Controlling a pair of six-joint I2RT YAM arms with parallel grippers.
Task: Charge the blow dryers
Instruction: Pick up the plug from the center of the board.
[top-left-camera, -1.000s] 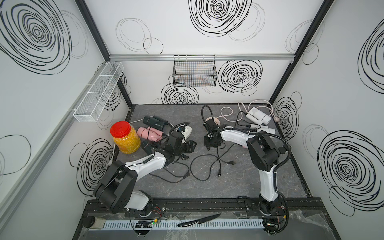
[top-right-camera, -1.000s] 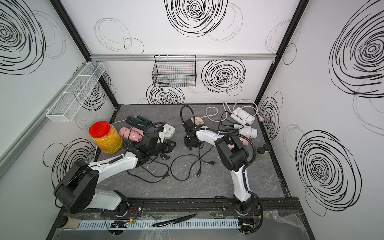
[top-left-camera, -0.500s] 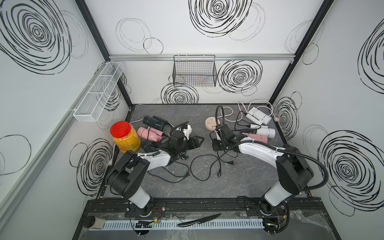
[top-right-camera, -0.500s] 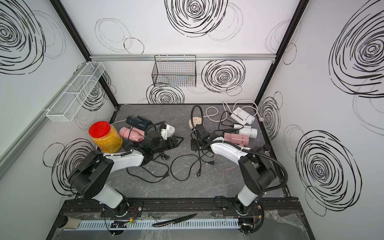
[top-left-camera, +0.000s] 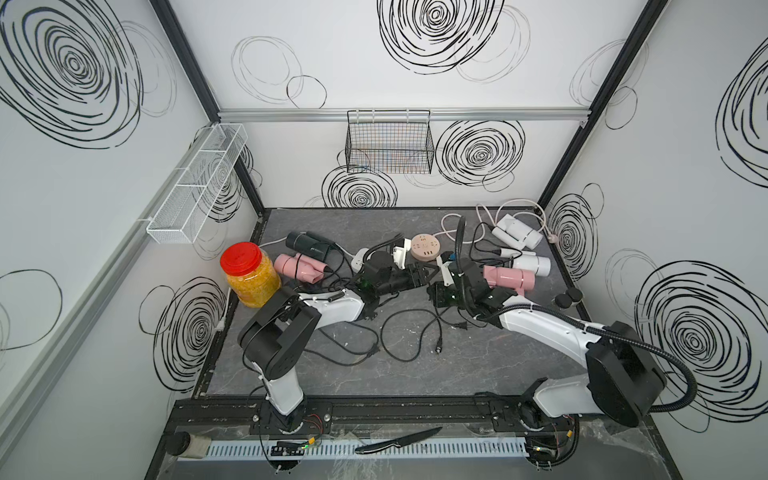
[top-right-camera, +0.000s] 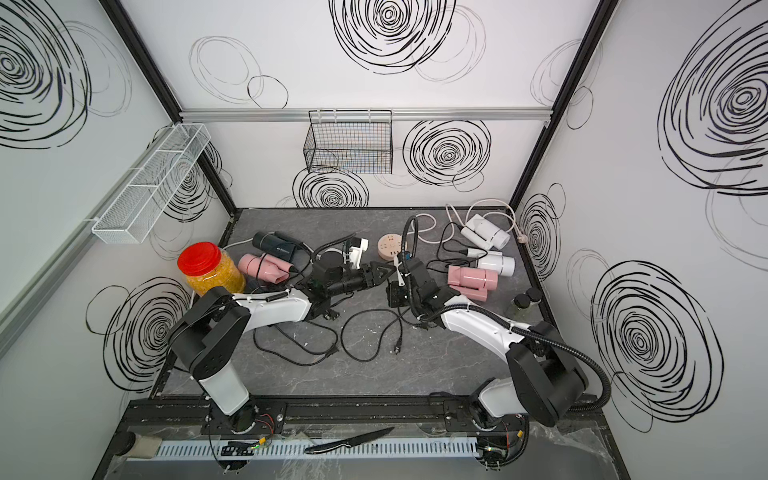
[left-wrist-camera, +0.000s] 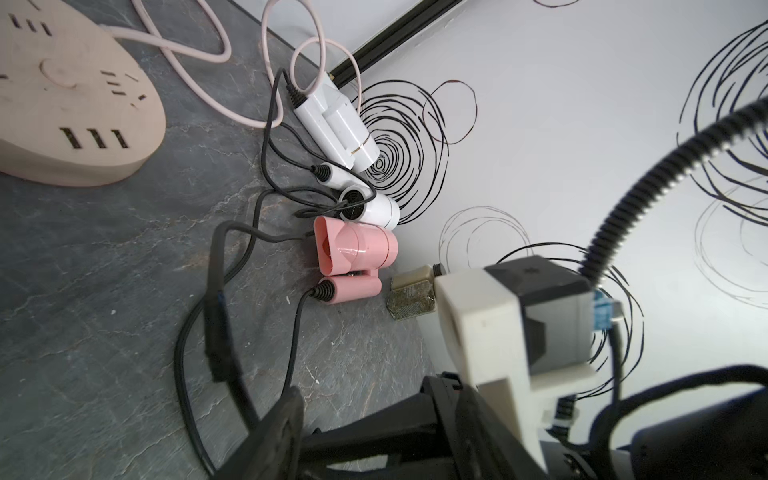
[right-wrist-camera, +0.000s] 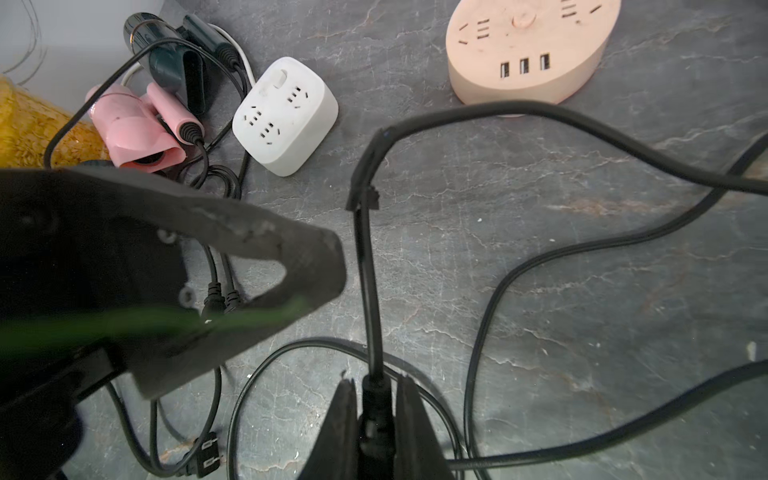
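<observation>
Blow dryers (top-left-camera: 532, 264) lie in two groups on the worktop (top-left-camera: 478, 365) in both top views. A dark teal dryer (top-left-camera: 309, 245) and a left pink dryer (top-left-camera: 297, 268) sit at centre left by the red-lidded jar (top-left-camera: 249, 274). Two white dryers (top-left-camera: 517, 230) and a right pink dryer (top-left-camera: 507, 278) sit at centre right. The grippers meet mid-frame, clear of every dryer body. The left gripper (top-left-camera: 428, 274) has its fingers parted around nothing, with the right gripper (top-left-camera: 435, 293) just below it.

In the left wrist view the left fingers (left-wrist-camera: 284, 424) stand apart. A black cord (left-wrist-camera: 216, 299) passes close in front of them; whether it touches them I cannot tell. The right pink dryer lies well beyond.

In the right wrist view the right fingers (right-wrist-camera: 340, 419) pinch that black cord, which climbs past the left finger's tip. The dark teal and left pink dryers lie far off beside the white power strip (right-wrist-camera: 286, 116).
</observation>
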